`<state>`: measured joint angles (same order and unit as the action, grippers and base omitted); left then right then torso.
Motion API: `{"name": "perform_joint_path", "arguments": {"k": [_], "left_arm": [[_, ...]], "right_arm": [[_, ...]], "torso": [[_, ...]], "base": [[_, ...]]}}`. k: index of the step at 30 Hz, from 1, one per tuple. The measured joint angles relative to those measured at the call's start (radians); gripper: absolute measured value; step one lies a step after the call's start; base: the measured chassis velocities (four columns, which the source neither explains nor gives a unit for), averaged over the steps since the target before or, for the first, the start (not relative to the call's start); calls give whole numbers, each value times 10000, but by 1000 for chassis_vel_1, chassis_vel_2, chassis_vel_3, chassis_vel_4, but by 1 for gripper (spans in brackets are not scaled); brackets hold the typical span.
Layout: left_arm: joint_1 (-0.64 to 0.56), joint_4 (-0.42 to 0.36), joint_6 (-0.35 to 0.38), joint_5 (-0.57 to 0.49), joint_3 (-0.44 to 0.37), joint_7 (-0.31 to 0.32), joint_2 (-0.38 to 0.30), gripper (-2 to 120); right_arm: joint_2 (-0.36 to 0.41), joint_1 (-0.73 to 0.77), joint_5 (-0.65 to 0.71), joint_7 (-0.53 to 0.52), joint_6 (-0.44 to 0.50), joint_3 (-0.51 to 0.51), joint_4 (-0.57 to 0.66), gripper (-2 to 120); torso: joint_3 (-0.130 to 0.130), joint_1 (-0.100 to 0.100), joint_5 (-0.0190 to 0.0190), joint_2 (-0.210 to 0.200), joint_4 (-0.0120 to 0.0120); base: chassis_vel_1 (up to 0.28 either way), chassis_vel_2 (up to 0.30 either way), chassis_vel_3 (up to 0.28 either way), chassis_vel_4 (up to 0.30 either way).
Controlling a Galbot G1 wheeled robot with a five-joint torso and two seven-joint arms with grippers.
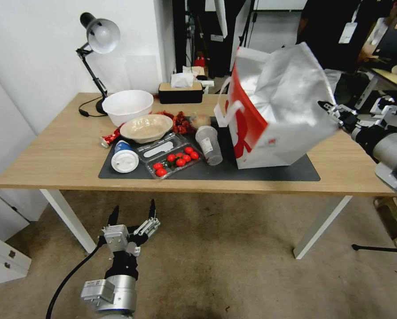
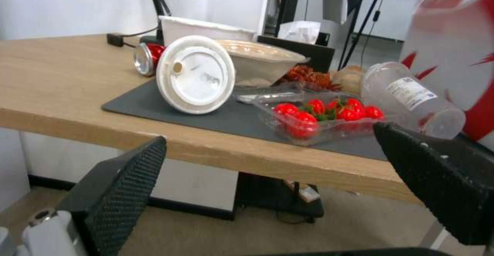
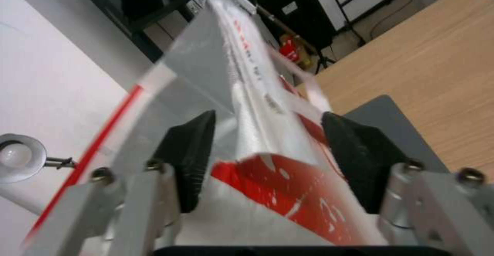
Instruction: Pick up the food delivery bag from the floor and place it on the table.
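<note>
The left gripper [image 1: 134,215] hangs low over the floor [image 1: 233,266], fingers spread and empty. Beyond its fingertips, on the table [image 1: 52,150], a clear clamshell [image 1: 175,160] holds cherry tomatoes [image 2: 329,111]; an empty plastic cup [image 1: 208,145] lies alongside. Farther right, the right gripper [image 1: 329,108] is letting go of the food delivery bag [image 1: 278,106], which tilts over the dark mat [image 1: 291,173].

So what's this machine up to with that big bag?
The robot's right gripper has its jaws around one side of the food delivery bag, which sits tilted over the dark mat at the right end of the table, beside bowls, cups and a tray of tomatoes. Whether its base rests on the mat is unclear. The left gripper hangs open over the floor.
</note>
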<state>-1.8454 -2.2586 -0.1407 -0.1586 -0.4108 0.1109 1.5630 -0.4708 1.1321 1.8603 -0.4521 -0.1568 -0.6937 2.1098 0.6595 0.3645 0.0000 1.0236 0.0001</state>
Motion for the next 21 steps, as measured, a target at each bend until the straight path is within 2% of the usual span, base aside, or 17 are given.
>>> {"name": "perform_joint_path", "arguments": {"k": [5, 6, 7, 12, 19, 21], "left_arm": [[11, 21, 2, -2, 7, 28, 14, 100], [7, 22, 2, -2, 7, 34, 6, 100], [7, 22, 2, -2, 7, 34, 6, 100], [-10, 22, 2, -2, 3, 40, -5, 100], [-48, 10, -17, -1, 2, 55, 16, 100], [-51, 6, -28, -1, 2, 63, 17, 100]], "right_arm": [[49, -42, -153, 117, 10, 75, -24, 75], [57, -41, -212, 175, 12, 83, -29, 82], [57, -41, -212, 175, 12, 83, -29, 82], [55, -5, -422, 385, 30, 117, -39, 98], [-31, 165, -1217, 802, 250, 205, -2, 100], [-50, 402, -1780, 1223, 479, 174, 64, 100]], "torso": [[0, 0, 0, 0, -1], [0, 0, 0, 0, -1], [0, 0, 0, 0, -1], [0, 0, 0, 0, -1], [0, 0, 0, 0, -1], [0, 0, 0, 0, -1]], "base": [[0, 0, 0, 0], [0, 0, 0, 0], [0, 0, 0, 0], [0, 0, 0, 0], [0, 0, 0, 0], [0, 0, 0, 0]]}}
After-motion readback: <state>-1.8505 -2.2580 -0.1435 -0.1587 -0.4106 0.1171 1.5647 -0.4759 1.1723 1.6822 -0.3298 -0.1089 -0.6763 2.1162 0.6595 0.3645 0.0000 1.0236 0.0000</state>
